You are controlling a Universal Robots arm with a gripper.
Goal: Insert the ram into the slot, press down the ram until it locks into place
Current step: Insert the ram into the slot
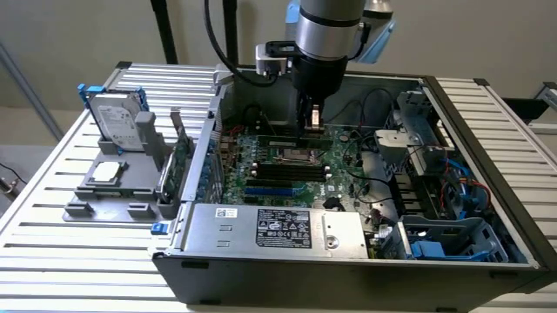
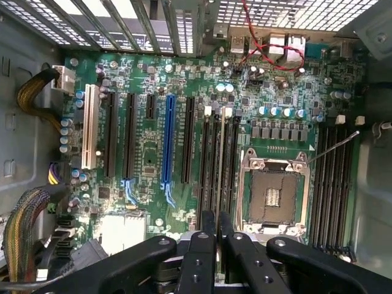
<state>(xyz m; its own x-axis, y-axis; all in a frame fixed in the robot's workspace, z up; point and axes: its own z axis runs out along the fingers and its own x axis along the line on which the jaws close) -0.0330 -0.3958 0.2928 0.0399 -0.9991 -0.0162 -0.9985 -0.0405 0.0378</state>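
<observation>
We log the arm (image 1: 329, 26) upright over the motherboard (image 2: 153, 79), gripper (image 2: 216, 215) pointing down, fingers (image 2: 207, 236) pinching the ram (image 1: 283, 139).

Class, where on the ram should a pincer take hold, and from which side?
By its two flat faces at the upper edge, from straight above: the ram hangs on edge above the black memory slots, leaving its lower edge free.

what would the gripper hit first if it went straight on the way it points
Most likely the slots beside the processor socket: the gripper points down at them. Depth is unclear, so this is a guess.
</observation>
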